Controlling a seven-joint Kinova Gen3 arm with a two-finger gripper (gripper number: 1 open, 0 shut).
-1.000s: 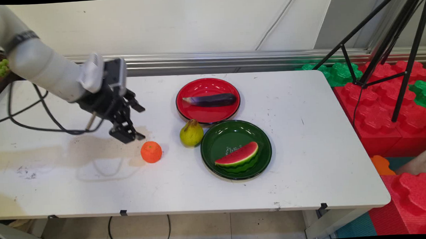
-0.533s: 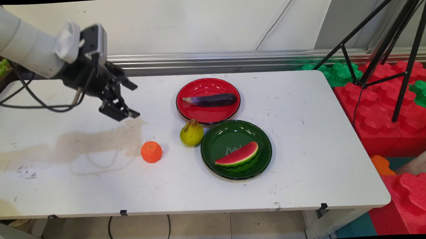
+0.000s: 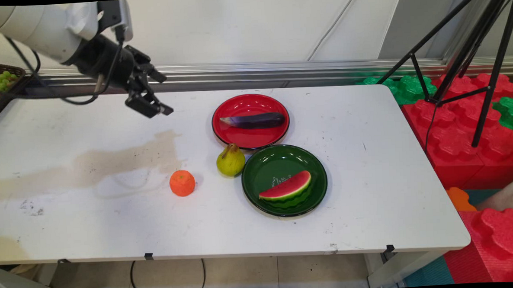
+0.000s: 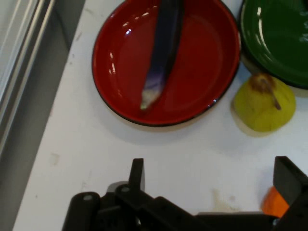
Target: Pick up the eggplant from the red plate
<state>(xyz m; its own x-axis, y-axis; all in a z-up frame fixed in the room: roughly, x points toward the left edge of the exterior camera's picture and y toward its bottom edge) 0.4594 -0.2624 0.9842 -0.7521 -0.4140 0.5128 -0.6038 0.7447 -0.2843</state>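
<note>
Gripper (image 3: 152, 94) — apart from orange (image 3: 182, 183)

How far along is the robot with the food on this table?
Plated: eggplant on the red plate, watermelon slice on the green plate. In hand: nothing; the gripper hovers open above the table. Left, seemingly: orange and pear on bare table.

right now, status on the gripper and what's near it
Gripper open, empty, raised above the table's far left. Orange sits free on the table, pear beside it. Eggplant on red plate, watermelon on green plate.
</note>
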